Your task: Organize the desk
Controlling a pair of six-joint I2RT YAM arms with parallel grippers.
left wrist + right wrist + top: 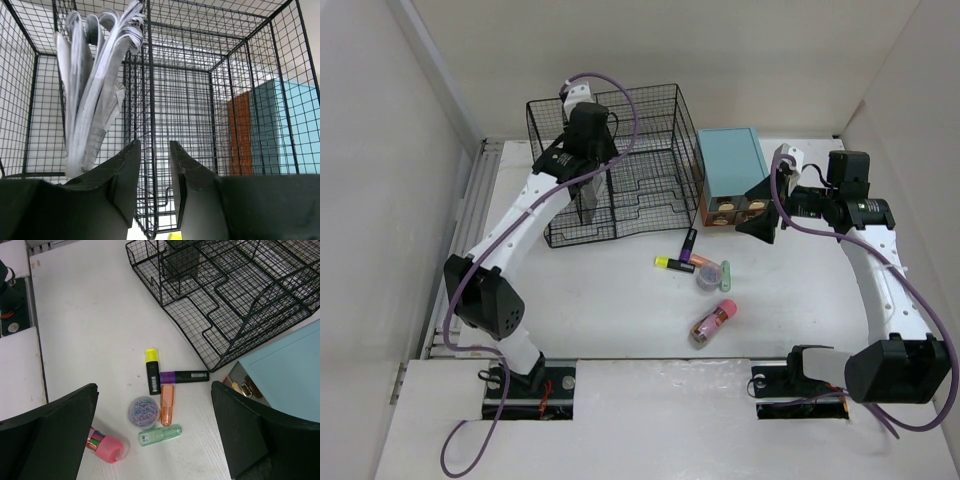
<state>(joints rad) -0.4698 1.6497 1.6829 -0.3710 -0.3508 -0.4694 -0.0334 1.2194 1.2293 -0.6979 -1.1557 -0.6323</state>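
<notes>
Standing in the rack [640, 160], papers [95, 75] look filed; pens [672, 264] lie loose on the bench [600, 310]; left tool [154, 145] barely parted and empty, right tool [154, 386] spread wide.

white desk [610, 310], black wire organizer [640, 190] at back, teal drawer box [730, 165] beside it, markers [685, 262] mid-desk, round tub [708, 278], maybe rubber bands, pink-capped tube [713, 322] nearer
</notes>
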